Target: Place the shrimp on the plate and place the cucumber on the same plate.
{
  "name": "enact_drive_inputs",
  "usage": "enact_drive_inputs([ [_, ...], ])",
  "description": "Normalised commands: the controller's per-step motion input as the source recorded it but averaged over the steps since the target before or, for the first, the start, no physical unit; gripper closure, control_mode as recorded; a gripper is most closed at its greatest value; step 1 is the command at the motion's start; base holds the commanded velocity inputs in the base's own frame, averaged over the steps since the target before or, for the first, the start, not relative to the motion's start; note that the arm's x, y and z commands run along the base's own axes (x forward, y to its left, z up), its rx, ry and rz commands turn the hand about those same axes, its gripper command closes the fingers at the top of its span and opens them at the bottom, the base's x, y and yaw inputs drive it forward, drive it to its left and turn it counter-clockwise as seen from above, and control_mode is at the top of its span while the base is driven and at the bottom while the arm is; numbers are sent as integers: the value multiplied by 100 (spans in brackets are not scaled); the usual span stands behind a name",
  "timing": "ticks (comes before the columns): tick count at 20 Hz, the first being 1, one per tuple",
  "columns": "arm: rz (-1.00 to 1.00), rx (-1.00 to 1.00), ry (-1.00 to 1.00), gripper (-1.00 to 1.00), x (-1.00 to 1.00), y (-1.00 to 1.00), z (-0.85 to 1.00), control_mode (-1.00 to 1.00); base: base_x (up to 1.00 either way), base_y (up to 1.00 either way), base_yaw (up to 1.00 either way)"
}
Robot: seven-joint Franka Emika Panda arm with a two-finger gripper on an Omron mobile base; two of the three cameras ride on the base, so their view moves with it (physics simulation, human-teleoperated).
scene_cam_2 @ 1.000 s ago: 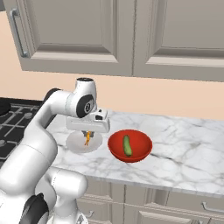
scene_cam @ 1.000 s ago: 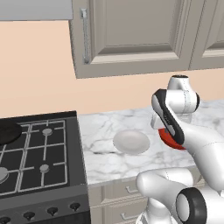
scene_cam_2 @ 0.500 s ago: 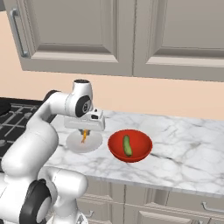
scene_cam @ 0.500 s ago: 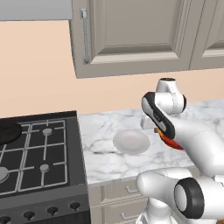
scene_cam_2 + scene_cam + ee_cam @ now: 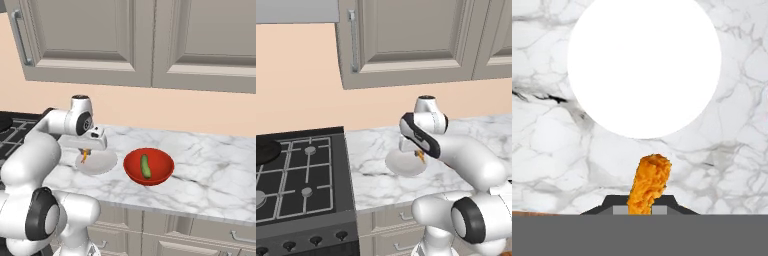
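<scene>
My gripper (image 5: 639,209) is shut on the shrimp (image 5: 648,183), a small orange piece that sticks out from between the fingertips. It hangs above the near rim of the plate (image 5: 643,65), a round white dish on the marble counter. From the right base view, the shrimp (image 5: 84,156) dangles under my gripper (image 5: 85,151) over the left part of the plate (image 5: 100,163). The cucumber (image 5: 145,166), dark green and oblong, lies inside the red bowl (image 5: 161,172) to the right of the plate. In the left base view, the shrimp (image 5: 420,155) shows at the plate's (image 5: 401,164) right edge.
A black stove (image 5: 298,184) with burners stands left of the marble counter (image 5: 210,170). Wall cabinets (image 5: 135,40) hang above. Counter drawers (image 5: 391,220) lie below the front edge.
My arm has swung left with the shrimp, from over the right part of the plate to over its left part. The cucumber and bowl stay put.
</scene>
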Motion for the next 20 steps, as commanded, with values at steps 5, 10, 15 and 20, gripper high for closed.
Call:
enact_drive_inputs([
  [5,0,0,0,100,19,35,-30,-100,0,0,0],
  [10,0,0,0,100,26,27,-34,-100,0,0,0],
  [15,0,0,0,100,32,25,-28,-100,0,0,0],
  [20,0,0,0,100,37,6,-15,-100,0,0,0],
])
